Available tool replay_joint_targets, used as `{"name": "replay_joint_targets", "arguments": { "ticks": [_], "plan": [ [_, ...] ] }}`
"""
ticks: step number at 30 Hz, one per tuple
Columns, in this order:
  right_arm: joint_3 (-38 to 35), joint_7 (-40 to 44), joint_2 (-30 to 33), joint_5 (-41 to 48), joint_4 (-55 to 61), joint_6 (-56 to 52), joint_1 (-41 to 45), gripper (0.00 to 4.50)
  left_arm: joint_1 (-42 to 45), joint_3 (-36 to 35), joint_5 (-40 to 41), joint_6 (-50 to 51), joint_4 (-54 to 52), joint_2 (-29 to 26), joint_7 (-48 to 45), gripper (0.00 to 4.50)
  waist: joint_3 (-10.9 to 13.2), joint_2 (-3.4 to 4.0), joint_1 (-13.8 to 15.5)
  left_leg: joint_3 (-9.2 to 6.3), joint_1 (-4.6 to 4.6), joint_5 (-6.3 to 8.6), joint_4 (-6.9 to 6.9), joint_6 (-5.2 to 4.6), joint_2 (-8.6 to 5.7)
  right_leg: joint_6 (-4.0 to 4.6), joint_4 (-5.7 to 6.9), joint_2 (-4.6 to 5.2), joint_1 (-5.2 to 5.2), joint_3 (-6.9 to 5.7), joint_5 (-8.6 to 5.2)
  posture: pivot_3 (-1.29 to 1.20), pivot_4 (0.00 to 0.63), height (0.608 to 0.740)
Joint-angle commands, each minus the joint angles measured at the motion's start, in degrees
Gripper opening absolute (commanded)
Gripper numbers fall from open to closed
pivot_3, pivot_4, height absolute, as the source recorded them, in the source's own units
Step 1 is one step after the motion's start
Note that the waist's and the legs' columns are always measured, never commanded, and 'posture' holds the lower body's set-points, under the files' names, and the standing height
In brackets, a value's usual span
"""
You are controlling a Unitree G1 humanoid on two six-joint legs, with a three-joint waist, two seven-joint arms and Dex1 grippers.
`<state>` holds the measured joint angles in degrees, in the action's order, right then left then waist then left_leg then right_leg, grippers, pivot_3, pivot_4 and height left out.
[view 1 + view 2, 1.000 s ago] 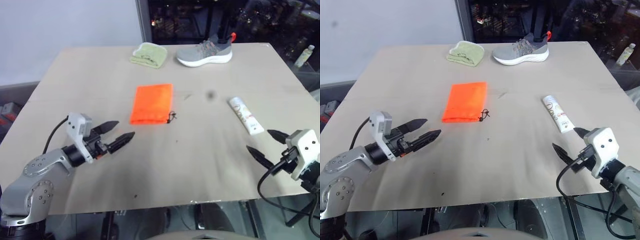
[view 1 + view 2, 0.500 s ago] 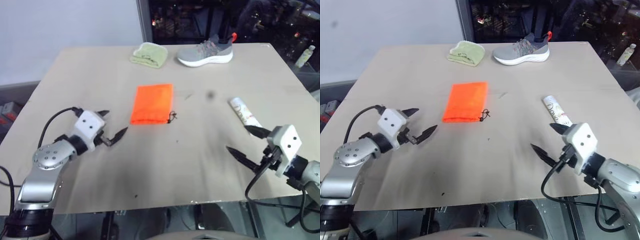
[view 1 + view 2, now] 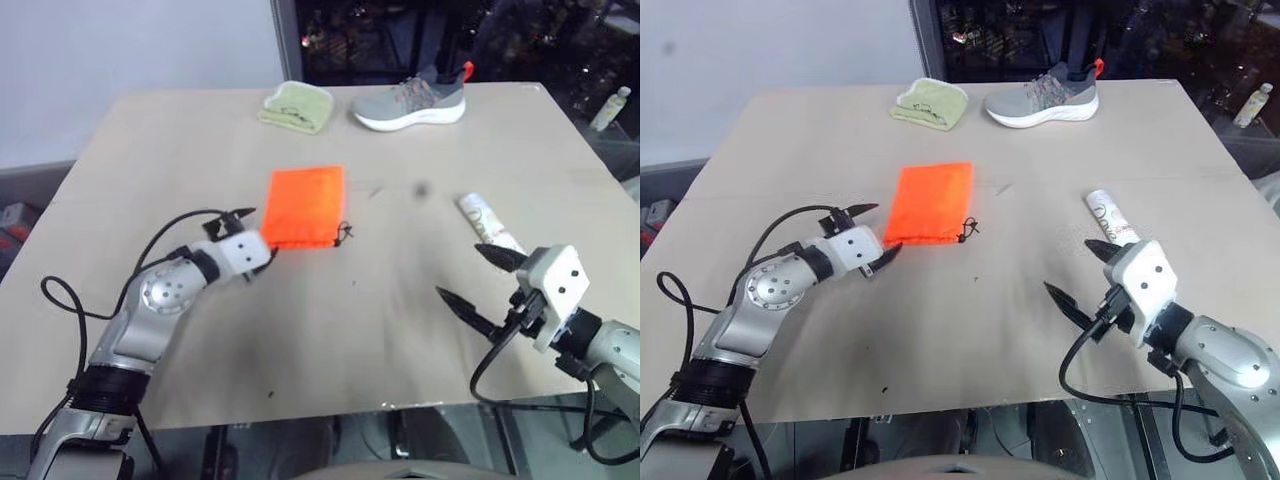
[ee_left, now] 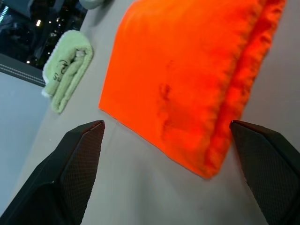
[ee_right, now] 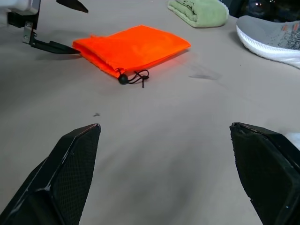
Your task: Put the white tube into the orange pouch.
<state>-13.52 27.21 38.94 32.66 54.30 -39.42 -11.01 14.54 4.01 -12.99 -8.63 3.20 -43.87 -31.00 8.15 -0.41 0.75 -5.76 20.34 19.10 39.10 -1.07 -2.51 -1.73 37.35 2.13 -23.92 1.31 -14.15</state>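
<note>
The orange pouch (image 3: 305, 203) lies flat in the middle of the table, its dark cord (image 3: 345, 233) at the near right corner. My left gripper (image 3: 255, 235) is open at the pouch's near left corner. In the left wrist view that corner of the pouch (image 4: 187, 70) lies between the spread fingers (image 4: 70, 164). The white tube (image 3: 484, 220) lies on the right side of the table. My right gripper (image 3: 460, 270) hovers open and empty just in front of it, one finger overlapping the tube's near end. In the right wrist view the pouch (image 5: 133, 46) lies ahead.
A grey shoe (image 3: 412, 102) and a folded light-green cloth (image 3: 297, 108) sit at the table's far edge. A small pale bottle (image 3: 610, 110) stands beyond the table's right edge. Bare tabletop (image 3: 380, 310) stretches between the two grippers.
My left gripper has moved forward to the pouch's near left corner and rolled its wrist. My right gripper has shifted left, coming in front of the tube's near end.
</note>
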Motion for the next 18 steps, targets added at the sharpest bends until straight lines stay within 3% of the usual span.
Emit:
{"name": "replay_joint_targets", "arguments": {
  "ticks": [1, 10, 18],
  "plan": [
    [-1.5, -1.5, -0.7, 0.7, 2.9, 0.1, -1.2, 4.5, 0.4, -0.9, -0.4, -2.9, 0.4, -1.0, -0.1, 4.44, 0.0, 0.0, 0.0, 0.0, 0.0, 0.0, 0.03, 0.0, -0.01, 0.0, 0.03, 0.01, 0.0, 0.0, 0.0, 0.0, 0.15, 0.74],
    [-1.4, -3.0, -1.2, 0.1, 3.9, 0.5, -2.7, 4.5, 4.3, 1.1, -8.9, -1.4, 4.2, 1.8, 7.6, 4.44, 0.0, -0.04, 0.0, -0.05, -0.03, 0.0, 0.11, 0.0, -0.09, -0.01, 0.2, 0.03, 0.02, -0.06, 0.0, 0.0, 0.15, 0.74],
    [-1.2, -3.6, -1.5, -0.8, 4.3, 1.1, -3.8, 4.5, 4.8, 1.2, -6.6, -0.6, 6.4, 3.8, 5.3, 4.44, 0.0, -0.05, 0.1, -0.04, -0.04, -0.01, 0.15, 0.0, -0.08, -0.01, 0.23, 0.02, 0.02, -0.05, 0.0, 0.0, 0.15, 0.74]
  ]
}}
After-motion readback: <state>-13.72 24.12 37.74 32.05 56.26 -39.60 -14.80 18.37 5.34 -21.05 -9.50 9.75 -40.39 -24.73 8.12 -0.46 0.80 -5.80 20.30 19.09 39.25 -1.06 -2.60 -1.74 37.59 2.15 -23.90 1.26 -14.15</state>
